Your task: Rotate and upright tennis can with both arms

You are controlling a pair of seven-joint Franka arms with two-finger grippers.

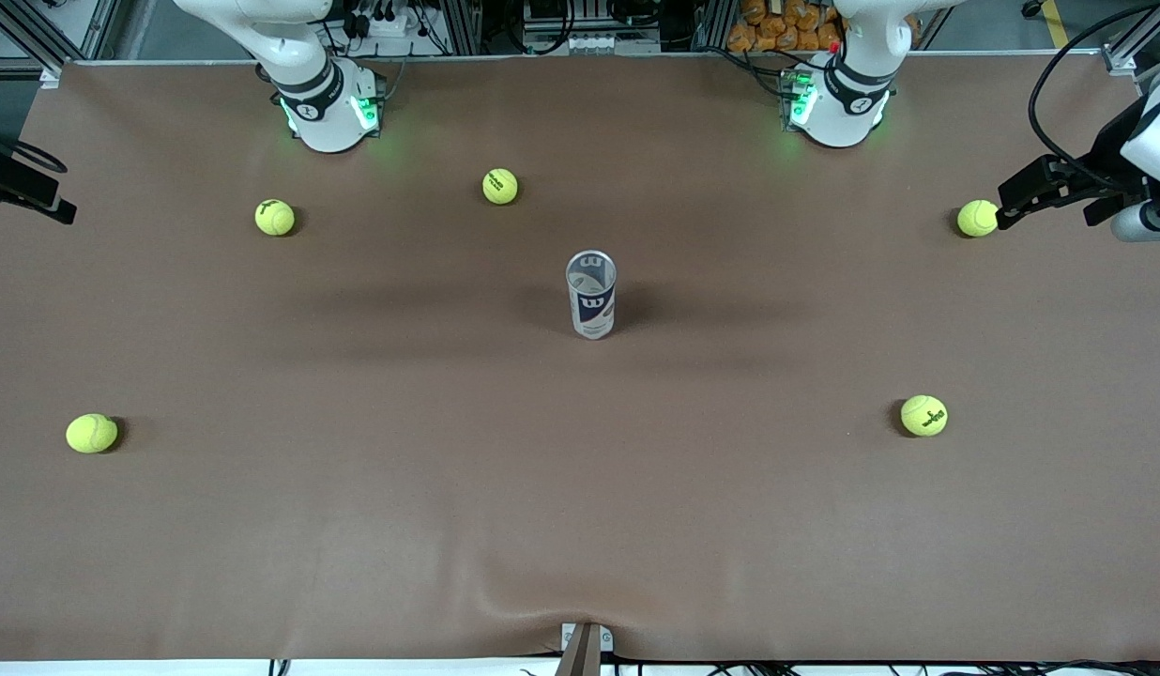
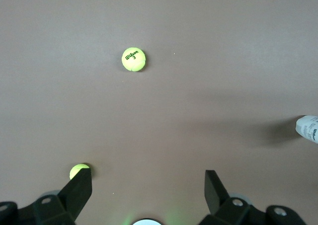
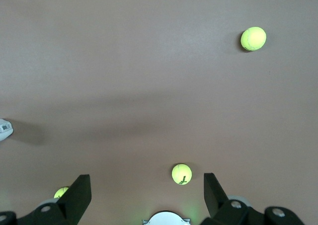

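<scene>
The tennis can stands upright at the middle of the brown table, open rim up and "W" label facing the front camera. Only its edge shows in the left wrist view and the right wrist view. My left gripper is open and empty, high over the table close to its own base. My right gripper is open and empty, high over the table close to its own base. Both grippers show at the side edges of the front view; both are far from the can.
Several yellow-green tennis balls lie scattered: two near the right arm's base, one near each end of the table, one nearer the front camera. My black grippers reach in at both ends.
</scene>
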